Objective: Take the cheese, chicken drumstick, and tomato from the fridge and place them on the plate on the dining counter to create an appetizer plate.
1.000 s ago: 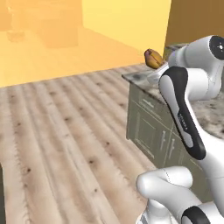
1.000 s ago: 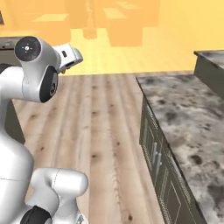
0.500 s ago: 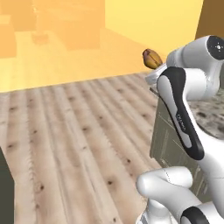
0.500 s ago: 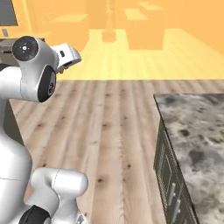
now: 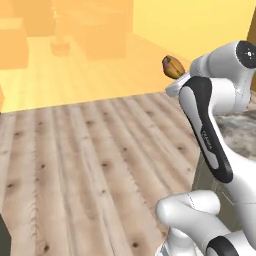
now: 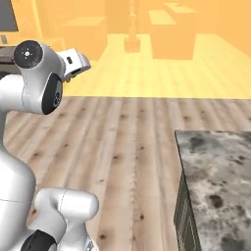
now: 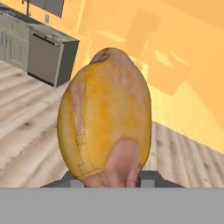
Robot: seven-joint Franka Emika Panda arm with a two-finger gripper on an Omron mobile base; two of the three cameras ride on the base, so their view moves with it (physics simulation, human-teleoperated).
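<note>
Marble counter (image 6: 220, 181) low at the right, reached edge-on over wood floor (image 5: 90, 165), probably mid-transit toward the plate. Arm (image 5: 210, 125) folded high and close, likely to keep the load clear of cabinets. Jaws of gripper (image 5: 176, 80) clamped on drumstick (image 7: 107, 118), thick end forward, carried aloft, well above the floor

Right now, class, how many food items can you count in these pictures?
1: the chicken drumstick, held in the gripper above the wooden floor. Others may be out of view.
</note>
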